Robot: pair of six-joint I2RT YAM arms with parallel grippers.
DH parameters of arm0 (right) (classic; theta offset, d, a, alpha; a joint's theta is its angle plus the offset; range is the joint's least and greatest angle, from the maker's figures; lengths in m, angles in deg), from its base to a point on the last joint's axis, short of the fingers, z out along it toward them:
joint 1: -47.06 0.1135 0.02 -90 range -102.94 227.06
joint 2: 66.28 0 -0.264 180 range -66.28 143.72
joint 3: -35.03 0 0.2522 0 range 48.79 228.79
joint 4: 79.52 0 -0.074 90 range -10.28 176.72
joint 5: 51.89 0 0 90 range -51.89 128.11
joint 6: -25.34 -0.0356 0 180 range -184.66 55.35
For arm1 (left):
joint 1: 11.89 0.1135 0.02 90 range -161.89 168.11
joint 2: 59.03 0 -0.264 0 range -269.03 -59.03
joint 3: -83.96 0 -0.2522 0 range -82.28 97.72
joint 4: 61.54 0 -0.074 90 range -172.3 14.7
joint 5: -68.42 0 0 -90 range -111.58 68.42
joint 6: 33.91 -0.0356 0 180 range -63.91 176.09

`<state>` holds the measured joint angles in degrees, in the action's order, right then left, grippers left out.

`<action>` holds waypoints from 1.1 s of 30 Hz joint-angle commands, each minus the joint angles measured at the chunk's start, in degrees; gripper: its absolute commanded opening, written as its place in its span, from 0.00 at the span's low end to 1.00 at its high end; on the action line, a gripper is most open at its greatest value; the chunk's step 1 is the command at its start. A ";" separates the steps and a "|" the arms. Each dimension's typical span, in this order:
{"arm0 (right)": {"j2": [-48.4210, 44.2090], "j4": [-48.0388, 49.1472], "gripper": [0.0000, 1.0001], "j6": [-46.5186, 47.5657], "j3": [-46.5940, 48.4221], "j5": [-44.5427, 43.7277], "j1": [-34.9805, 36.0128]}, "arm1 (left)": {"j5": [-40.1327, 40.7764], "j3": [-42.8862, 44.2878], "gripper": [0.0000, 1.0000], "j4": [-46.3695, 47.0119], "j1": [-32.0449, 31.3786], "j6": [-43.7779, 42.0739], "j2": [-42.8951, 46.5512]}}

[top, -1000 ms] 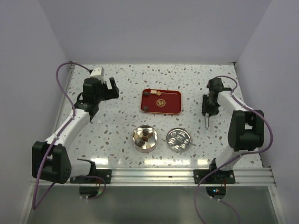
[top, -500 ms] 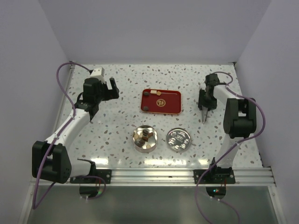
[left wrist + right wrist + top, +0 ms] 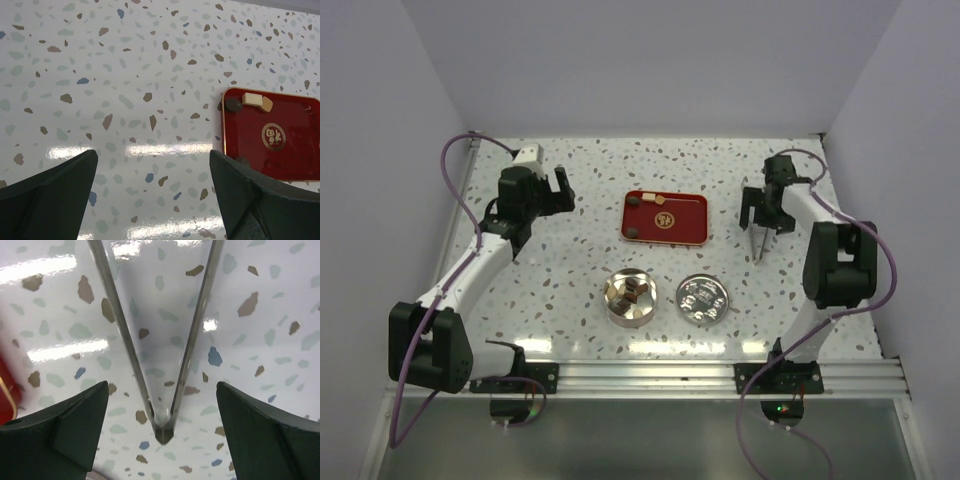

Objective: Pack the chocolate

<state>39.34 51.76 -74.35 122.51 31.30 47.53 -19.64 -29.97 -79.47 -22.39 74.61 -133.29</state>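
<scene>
Right gripper (image 3: 161,387) is spread wide with nothing in it. A pair of metal tweezers (image 3: 163,432) lies flat on the table (image 3: 580,250) between its two fingers, arms splayed in a V, and I can see bare table on either side, so neither finger touches them. Left gripper (image 3: 153,155) hangs over the left part of the table, also gaping as wide as it goes and holding nothing.

From where I stand the chocolate (image 3: 252,98) is in two places. Some of it sits in the red tray (image 3: 295,160). A cream block lies along the tray's far edge with a tan piece touching it on one side and a dark round one just beside it on the other. Another dark piece sits at the tray's near left corner. The rest is in the round metal tin (image 3: 629,312), nearer the arm bases than the tray, where a few brown pieces show inside, though I can't count them. The tin's lid (image 3: 702,298) lies flat just to the right of it, apart from it.

The tray sits mid-table, between the two grippers. The tweezers lie well to its right, their joined end pointing toward the near edge.
</scene>
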 commanded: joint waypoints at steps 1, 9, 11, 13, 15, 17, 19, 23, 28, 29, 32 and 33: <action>-10.16 0.07 0.93 -1.29 -1.98 0.39 1.11 | 0.09 2.70 1.00 0.21 0.22 0.64 0.26; -24.05 -2.66 0.86 -4.36 -8.31 2.41 14.45 | 0.53 2.71 1.00 -0.05 0.22 0.72 0.69; -25.46 -3.27 0.82 -5.42 -10.51 3.29 16.13 | 0.79 2.70 1.00 -0.14 0.22 0.72 0.87; -26.87 -4.49 0.76 -6.39 -12.27 3.21 18.59 | 0.96 2.70 1.00 -0.14 -0.04 0.72 1.13; -27.14 -5.03 0.72 -7.18 -13.59 3.12 20.00 | 1.05 2.79 1.00 0.03 -0.48 0.81 1.22; -26.79 -5.21 0.69 -7.62 -15.70 3.20 20.62 | 1.23 2.88 1.00 -0.05 -0.83 0.81 1.22; -26.09 -4.68 0.62 -8.32 -17.89 3.20 21.32 | 1.49 2.97 1.00 -0.14 -1.45 0.72 1.40; -24.33 -4.41 0.57 -9.46 -19.57 1.89 21.59 | 4.39 3.58 1.00 -1.37 -2.94 -0.15 1.66; -22.22 -4.85 0.52 -9.11 -20.18 0.74 21.68 | 3.96 3.67 1.00 -1.90 -3.56 0.20 2.45; -21.69 -4.85 0.51 -9.20 -20.62 0.83 21.68 | 3.87 3.67 1.00 -1.90 -3.82 0.28 2.54; -21.34 -3.89 0.48 -9.82 -22.73 1.53 21.68 | 3.95 3.76 1.00 -1.90 -4.35 0.28 2.54; -21.25 -3.37 0.47 -10.08 -23.87 1.80 21.68 | 3.87 3.93 1.00 -1.73 -4.44 0.28 2.45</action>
<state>17.53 47.81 -82.85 100.82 33.18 68.90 -16.43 -28.63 -81.00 -26.24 74.59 -132.37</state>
